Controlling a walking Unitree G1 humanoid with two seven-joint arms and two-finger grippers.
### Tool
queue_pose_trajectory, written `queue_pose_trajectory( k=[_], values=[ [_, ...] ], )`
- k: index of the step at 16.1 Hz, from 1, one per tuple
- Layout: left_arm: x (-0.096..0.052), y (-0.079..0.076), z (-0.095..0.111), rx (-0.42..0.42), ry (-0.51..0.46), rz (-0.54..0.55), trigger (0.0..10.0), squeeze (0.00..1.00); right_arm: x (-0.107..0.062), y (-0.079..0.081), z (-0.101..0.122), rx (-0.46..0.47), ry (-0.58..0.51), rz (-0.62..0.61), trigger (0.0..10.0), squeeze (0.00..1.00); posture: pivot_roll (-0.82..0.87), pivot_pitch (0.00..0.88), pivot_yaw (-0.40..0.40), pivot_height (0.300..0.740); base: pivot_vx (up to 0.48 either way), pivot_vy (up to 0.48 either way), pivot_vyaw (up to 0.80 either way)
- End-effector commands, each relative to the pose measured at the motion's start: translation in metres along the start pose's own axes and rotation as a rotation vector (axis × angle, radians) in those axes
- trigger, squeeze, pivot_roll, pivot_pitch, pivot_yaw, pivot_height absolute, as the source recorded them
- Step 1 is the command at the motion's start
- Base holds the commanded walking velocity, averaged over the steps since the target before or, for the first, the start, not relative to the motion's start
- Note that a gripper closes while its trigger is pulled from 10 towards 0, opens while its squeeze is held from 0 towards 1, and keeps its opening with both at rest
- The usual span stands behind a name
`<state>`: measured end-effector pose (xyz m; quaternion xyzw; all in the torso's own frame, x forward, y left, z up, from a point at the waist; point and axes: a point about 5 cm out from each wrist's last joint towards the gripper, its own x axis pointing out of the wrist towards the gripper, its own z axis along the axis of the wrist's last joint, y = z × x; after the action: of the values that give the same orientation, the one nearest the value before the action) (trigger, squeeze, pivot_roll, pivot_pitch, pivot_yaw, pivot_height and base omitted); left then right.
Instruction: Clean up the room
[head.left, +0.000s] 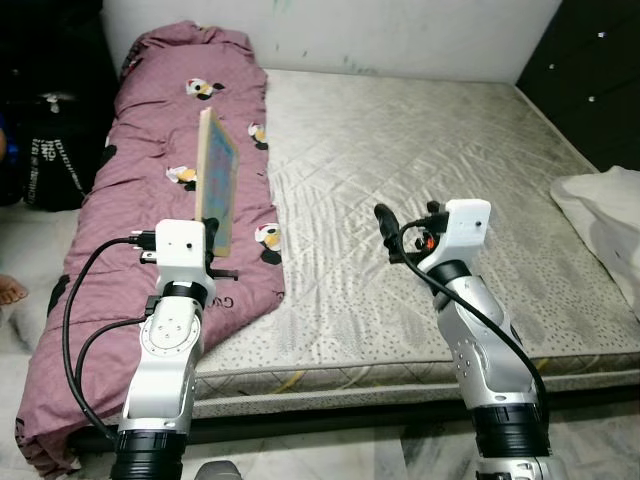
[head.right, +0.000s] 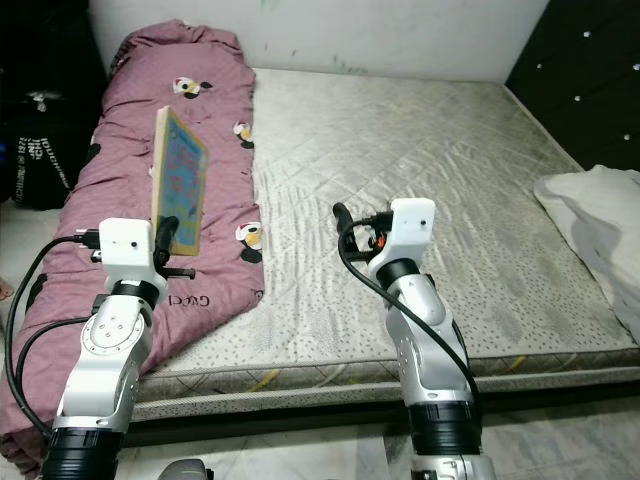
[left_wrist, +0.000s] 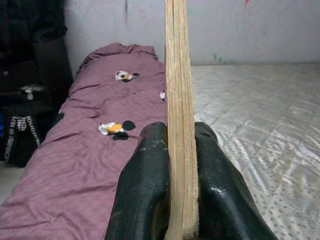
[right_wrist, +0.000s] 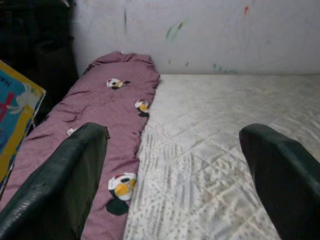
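At far left a black bag (head.left: 55, 150) with white lettering too small to read stands on the floor. The left gripper (head.left: 212, 232) clamps a thin board (head.left: 218, 178), upright on edge above the purple blanket (head.left: 130, 250). The right gripper (head.left: 410, 225) hovers spread and empty over the grey mattress (head.left: 420, 150). White cloth (head.left: 600, 215) lies rightmost.

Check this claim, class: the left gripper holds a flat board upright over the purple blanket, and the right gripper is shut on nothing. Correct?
Not quite. The right gripper is open, its fingers wide apart in the right wrist view. The rest stands: the left gripper holds the board upright over the purple blanket.
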<state>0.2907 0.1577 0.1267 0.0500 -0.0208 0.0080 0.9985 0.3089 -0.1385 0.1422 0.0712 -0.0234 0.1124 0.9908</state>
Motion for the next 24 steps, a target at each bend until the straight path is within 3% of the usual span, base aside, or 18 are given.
queue_pose_trajectory(
  k=[1, 8, 15, 24],
  values=[
    [0.001, -0.002, 0.009, -0.005, -0.051, -0.010, 10.0, 0.00, -0.002, -0.005, -0.002, 0.002, 0.011, -0.017, 10.0, 0.00, -0.03, 0.000, -0.097, 0.740, 0.000, -0.270, 0.00],
    [0.001, -0.003, 0.009, -0.012, -0.049, -0.019, 10.0, 0.00, -0.001, -0.005, -0.001, -0.028, 0.004, -0.004, 10.0, 0.00, -0.02, 0.000, -0.101, 0.740, 0.000, -0.271, 0.48],
    [0.002, -0.003, 0.010, -0.013, -0.055, -0.025, 10.0, 0.00, 0.000, -0.008, -0.001, -0.031, 0.004, -0.016, 10.0, 0.00, -0.03, 0.000, -0.101, 0.740, 0.000, -0.271, 0.00],
    [0.010, 0.001, 0.023, -0.036, -0.115, -0.017, 10.0, 0.00, 0.001, -0.011, 0.005, -0.063, -0.019, -0.038, 10.0, 0.00, -0.05, 0.000, -0.095, 0.740, 0.000, 0.000, 0.00]
  ],
)
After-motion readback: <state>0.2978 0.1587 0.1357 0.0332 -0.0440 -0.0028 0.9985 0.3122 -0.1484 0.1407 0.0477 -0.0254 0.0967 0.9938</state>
